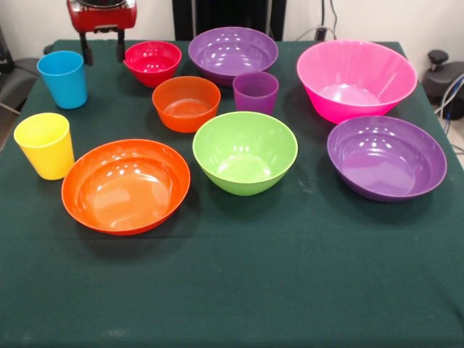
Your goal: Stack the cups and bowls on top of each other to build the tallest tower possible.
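All cups and bowls stand apart on the green table [239, 290], open side up; no tower stands. The blue cup [63, 78] and yellow cup [46, 144] are at the left, the purple cup [255, 92] in the middle. Small red bowl [153, 61], small orange bowl [186, 103], green bowl [245, 151], wide orange bowl [126, 185], purple bowls [233, 52] [386, 157] and the large pink bowl [356, 78] lie around them. My gripper [102, 49] hangs open and empty at the far left, between the blue cup and the red bowl.
The robot's black pedestal [228, 16] stands behind the table's far edge. Dark equipment and cables [444, 76] sit beyond the right edge. The near half of the table is bare green cloth.
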`<action>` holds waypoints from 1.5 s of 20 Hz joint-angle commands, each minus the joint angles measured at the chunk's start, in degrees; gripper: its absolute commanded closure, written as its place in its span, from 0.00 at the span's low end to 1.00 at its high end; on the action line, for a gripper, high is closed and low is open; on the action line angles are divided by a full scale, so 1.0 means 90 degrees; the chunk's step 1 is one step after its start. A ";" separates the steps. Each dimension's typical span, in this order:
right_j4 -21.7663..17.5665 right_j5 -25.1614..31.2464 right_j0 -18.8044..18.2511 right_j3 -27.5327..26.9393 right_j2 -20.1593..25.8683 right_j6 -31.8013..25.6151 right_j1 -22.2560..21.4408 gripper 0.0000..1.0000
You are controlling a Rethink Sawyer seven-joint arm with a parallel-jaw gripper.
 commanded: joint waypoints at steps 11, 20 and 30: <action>0.0123 -0.1004 0.1130 0.0454 -0.0774 0.1640 0.0397 0.00; 0.0448 -0.0968 0.1456 0.0639 -0.0834 0.1774 0.0198 0.00; 0.0769 -0.0621 0.1855 0.0077 -0.0805 0.1677 0.0686 0.00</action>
